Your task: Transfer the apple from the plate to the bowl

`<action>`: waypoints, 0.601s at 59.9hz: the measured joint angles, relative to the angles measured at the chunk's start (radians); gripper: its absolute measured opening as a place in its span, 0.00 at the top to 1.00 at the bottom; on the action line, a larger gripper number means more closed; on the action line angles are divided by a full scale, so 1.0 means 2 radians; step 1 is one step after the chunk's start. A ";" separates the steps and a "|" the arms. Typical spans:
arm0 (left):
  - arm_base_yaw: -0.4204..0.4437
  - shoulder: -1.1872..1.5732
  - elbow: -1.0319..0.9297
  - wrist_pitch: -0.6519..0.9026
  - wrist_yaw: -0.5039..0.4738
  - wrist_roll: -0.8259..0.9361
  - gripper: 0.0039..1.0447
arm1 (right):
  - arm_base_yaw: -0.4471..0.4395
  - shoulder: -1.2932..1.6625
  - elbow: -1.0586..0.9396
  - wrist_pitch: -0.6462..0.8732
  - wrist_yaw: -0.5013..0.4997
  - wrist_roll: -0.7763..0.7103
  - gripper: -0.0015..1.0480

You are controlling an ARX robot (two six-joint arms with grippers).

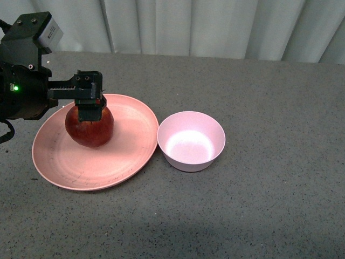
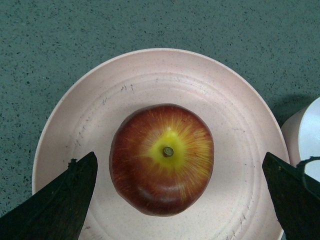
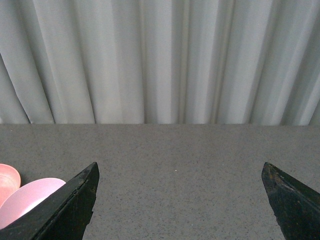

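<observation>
Tabletop (image 1: 269, 216): grey, speckled, w/ pale pleated curtain (image 1: 215, 27) behind far edge. It carried two dishes side by side, left of centre.

Plate (image 1: 126, 156): wide, shallow, salmon-pink, scuffed. It sat on the robot's left side, so L arm was the natural one for the pick.

Bowl (image 1: 191, 141): small, deep, pale pink, empty, upright. Just beside plate's right rim; touching or a hair apart, couldn't tell. Closeness prob. deliberate: short carry, low lift over two rims.

Apple (image 1: 89, 132): dark red, on the plate, left of its centre, stem up w/ yellow patch facing L wrist cam. Not in bowl yet. Task at pre-grasp stage, by my reading.

L tool (image 1: 89, 110): over apple's top, pointing down. Wide open, holding nothing. Wrist view had the two dark fingers either side of apple w/ clear gaps, no contact. Centred on the stem, prob. so both fingers would meet the widest part evenly. Glossy round skin could slip if closed off-centre or too high, so it likely needed to drop lower first.

R tool (image 3: 180, 167): also spread wide, empty, facing bare tabletop & curtain, well apart from the work. Parked out of L arm's path, I'd guess.
</observation>
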 joint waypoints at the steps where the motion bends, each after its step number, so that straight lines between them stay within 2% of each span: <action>1: -0.001 0.002 0.000 0.000 0.000 0.000 0.06 | 0.000 0.000 0.000 0.000 0.000 0.000 0.09; 36: -0.005 0.064 0.013 0.012 -0.025 0.004 0.06 | 0.000 0.000 0.000 0.000 0.000 0.000 0.09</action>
